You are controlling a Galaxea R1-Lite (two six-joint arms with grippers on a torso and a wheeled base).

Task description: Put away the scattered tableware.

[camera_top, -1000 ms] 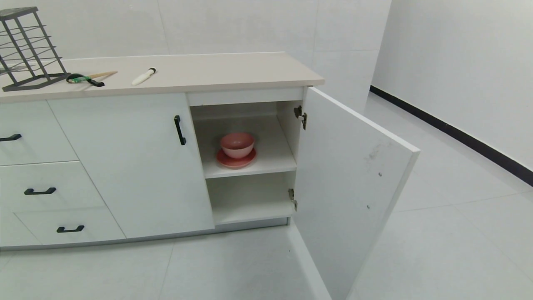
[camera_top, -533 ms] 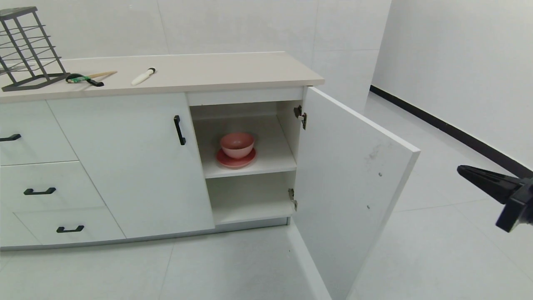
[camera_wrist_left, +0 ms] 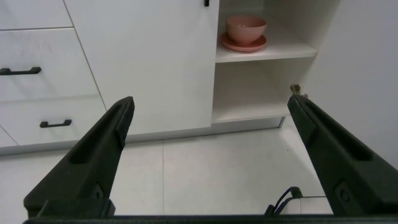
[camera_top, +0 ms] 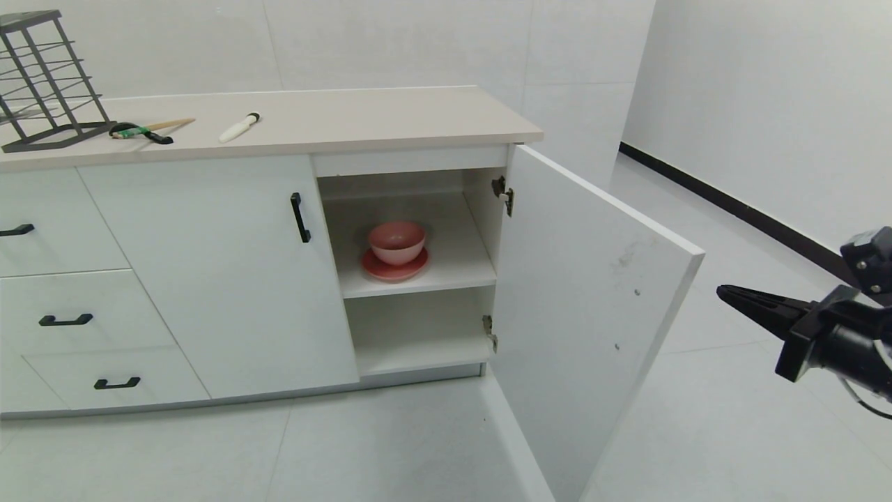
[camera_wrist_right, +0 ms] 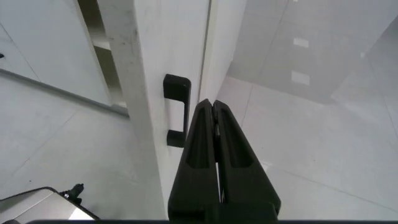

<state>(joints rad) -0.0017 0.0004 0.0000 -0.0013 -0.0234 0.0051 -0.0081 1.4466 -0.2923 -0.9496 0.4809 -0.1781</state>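
Note:
A pink bowl (camera_top: 396, 241) sits on a red plate (camera_top: 394, 269) on the upper shelf of the cabinet, whose door (camera_top: 592, 293) stands wide open. The left wrist view looks at the bowl (camera_wrist_left: 246, 27) and plate (camera_wrist_left: 244, 45) from in front and above the shelf, between the widely spread fingers of my open left gripper (camera_wrist_left: 211, 102). My right gripper (camera_top: 723, 291) is shut with nothing in it, to the right of the door's free edge and pointing at it. In the right wrist view its tip (camera_wrist_right: 214, 109) is close to the door's black handle (camera_wrist_right: 176, 112).
On the countertop (camera_top: 362, 118) lie a white-handled knife (camera_top: 240, 128) and a wooden-handled tool (camera_top: 150, 130), beside a dark wire rack (camera_top: 45, 77). Shut drawers and another shut door fill the cabinet's left. The lower shelf (camera_top: 411, 348) is bare. Open tiled floor lies in front.
My right gripper has come into the head view from the right and moved left towards the open door's edge. The bowl, plate and door have not moved.

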